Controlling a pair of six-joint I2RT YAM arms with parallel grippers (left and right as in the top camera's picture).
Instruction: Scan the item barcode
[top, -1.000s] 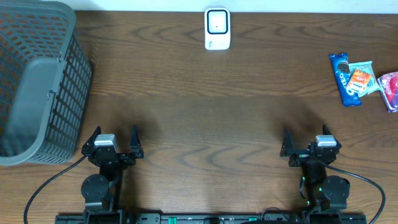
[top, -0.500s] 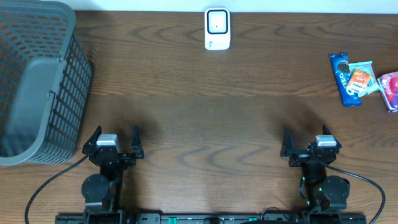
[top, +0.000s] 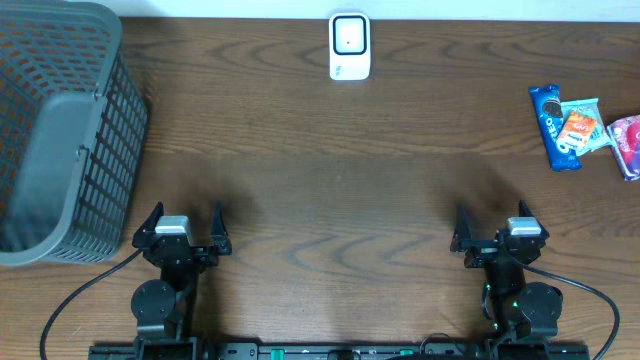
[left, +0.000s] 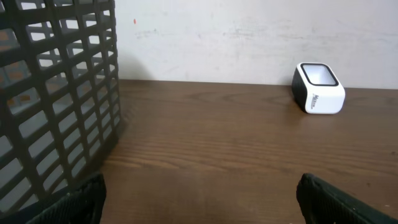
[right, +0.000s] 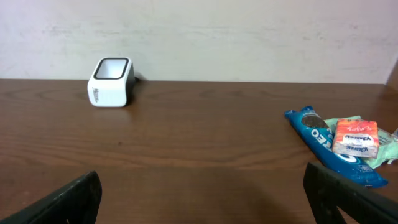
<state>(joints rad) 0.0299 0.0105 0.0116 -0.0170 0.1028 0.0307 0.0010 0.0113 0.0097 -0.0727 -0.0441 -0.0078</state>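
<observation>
White scanner (top: 349, 46) far edge; grey basket (top: 110, 130) left; snack packs (top: 578, 128) right.

Soft, even light fills every view. Faint dim patches lie on the bench (top: 330, 180) towards its front edge. Wrist views look slightly soft.

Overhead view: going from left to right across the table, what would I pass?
First the grey basket → left tool, open → white scanner → right tool, open → blue cookie packet → pink packet at the right edge.

Basket (top: 108, 140) far left, scanner (top: 349, 46) back centre, snack packets (top: 578, 128) far right
</observation>
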